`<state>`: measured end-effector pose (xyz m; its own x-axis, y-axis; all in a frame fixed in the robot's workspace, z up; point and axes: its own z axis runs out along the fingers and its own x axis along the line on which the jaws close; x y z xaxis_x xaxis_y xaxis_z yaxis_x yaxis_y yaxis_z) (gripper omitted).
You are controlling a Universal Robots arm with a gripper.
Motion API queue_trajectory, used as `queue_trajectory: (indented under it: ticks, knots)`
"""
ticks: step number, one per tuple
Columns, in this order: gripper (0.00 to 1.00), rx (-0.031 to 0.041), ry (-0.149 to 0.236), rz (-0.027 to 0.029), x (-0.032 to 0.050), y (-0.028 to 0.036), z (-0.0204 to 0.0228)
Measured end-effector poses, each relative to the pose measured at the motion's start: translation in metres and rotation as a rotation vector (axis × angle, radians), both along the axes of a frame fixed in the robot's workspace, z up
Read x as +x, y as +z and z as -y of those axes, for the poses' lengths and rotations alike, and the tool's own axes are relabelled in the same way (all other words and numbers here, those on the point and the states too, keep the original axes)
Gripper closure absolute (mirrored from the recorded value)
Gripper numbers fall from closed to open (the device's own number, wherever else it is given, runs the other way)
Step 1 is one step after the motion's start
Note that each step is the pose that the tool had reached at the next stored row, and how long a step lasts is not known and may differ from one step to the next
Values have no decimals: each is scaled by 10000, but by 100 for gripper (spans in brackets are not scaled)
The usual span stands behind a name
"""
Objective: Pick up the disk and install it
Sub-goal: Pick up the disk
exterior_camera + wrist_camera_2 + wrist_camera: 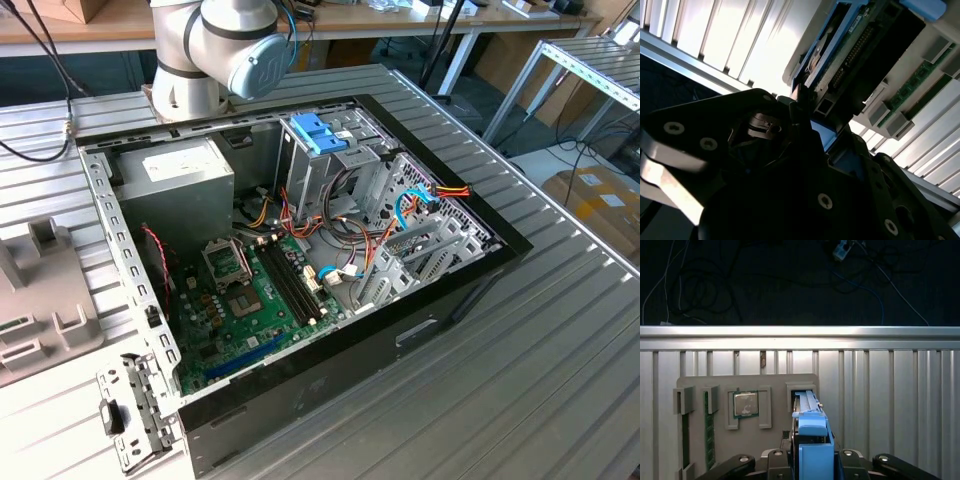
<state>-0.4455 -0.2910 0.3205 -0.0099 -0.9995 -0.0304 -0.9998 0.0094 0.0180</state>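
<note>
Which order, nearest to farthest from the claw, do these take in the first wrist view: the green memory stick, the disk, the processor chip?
1. The disk, in its blue frame, right at the claw.
2. The processor chip, in a square recess of the grey holder, beside the disk's slot.
3. The green memory stick, in a long slot beyond the chip.

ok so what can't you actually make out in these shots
Disk: the first wrist view sees it edge-on, with a blue plastic piece in front, so its flat faces are hidden.
In the second wrist view the gripper covers its near end.
Arm: cut off by the exterior view's top edge.
</note>
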Motion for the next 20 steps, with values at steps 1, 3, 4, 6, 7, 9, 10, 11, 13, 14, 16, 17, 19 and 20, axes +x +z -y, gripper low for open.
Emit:
queue_trajectory:
  ticks: [1, 3, 4, 6, 7, 9, 10, 11, 13, 14, 16, 17, 19, 20]
  knots:
    - [63, 0, 0, -1, 0, 10, 0]
    - [63, 0, 0, 0, 0, 24, 0]
    - [63, 0, 0, -1, 0, 30, 0]
    - [63, 0, 1, 0, 0, 41, 0]
    - [63, -1, 0, -1, 0, 50, 0]
    - [63, 0, 0, 0, 0, 66, 0]
    - [63, 0, 0, -1, 0, 72, 0]
    - [63, 0, 0, -1, 0, 77, 0]
    - [63, 0, 0, -1, 0, 88, 0]
    - [63, -1, 0, -2, 0, 94, 0]
    - [63, 0, 0, -1, 0, 105, 0]
    - [63, 0, 0, -1, 0, 114, 0]
    - [63, 0, 0, -1, 0, 128, 0]
    - [63, 0, 0, 0, 0, 134, 0]
